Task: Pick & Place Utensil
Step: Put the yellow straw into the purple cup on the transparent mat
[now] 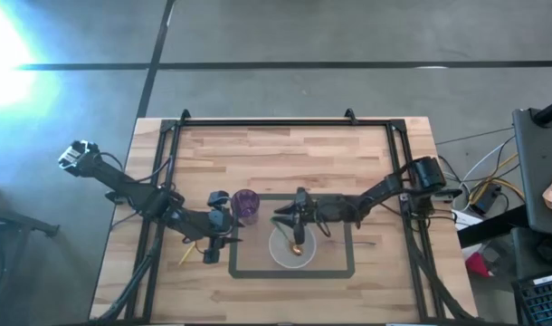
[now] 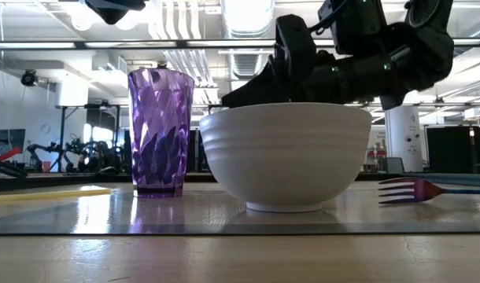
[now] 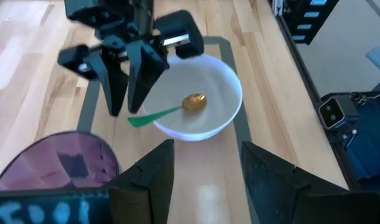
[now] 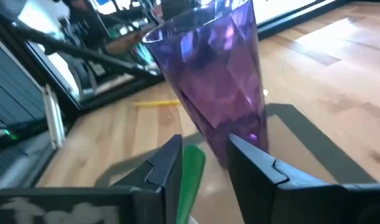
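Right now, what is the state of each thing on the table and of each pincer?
Spoon: lying in the bowl, green handle over the rim.
Bowl: upright.
Purple cup: upright.
Fork: flat on table.
Right pincer: open above the spoon handle.
Left pincer: open, empty.

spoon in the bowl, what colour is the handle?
Green handle, gold-coloured head: the spoon lies in the white bowl. Left wrist view shows it best.

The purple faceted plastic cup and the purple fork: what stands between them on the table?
The white ribbed bowl stands between the purple faceted plastic cup and the purple fork; the low view shows it best.
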Motion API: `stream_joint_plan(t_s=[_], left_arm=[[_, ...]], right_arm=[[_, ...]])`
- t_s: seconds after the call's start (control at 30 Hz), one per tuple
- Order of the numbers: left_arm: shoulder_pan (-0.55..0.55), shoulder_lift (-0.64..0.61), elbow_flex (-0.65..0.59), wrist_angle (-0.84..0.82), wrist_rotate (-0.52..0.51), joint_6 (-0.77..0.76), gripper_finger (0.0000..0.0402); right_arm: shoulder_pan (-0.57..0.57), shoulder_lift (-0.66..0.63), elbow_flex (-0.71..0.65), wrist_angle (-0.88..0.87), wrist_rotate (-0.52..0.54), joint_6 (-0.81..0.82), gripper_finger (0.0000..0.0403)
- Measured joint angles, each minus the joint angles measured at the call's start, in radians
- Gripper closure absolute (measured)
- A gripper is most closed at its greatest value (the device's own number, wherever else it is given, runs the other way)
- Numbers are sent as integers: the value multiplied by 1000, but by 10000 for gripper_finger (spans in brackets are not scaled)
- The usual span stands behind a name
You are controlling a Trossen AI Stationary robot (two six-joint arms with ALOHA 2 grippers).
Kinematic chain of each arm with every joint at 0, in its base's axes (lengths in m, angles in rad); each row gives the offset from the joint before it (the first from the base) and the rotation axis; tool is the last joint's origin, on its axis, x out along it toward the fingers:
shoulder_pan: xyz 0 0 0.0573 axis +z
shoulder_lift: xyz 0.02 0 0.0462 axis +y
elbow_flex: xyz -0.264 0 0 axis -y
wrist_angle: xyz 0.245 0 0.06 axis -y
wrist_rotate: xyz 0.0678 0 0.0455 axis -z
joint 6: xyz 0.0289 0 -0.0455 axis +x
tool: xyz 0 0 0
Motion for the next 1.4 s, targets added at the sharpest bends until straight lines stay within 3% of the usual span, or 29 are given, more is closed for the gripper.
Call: stream_joint_plan(t_s=[0.43, 0.77, 1.1, 1.4], left_arm=[[-1, 0, 1, -99, 51, -119, 225], [-4, -1, 16, -259, 81, -271, 225], [-22, -2, 16, -476, 70, -503, 225], [-50, -1, -27, -579, 58, -692, 225]], right_arm=[[0, -257, -2, -333, 6, -169, 246], [0, -510, -2, -510, 16, -302, 260], [-1, -725, -2, -664, 191, -398, 275], [0, -784, -4, -823, 248, -357, 266]])
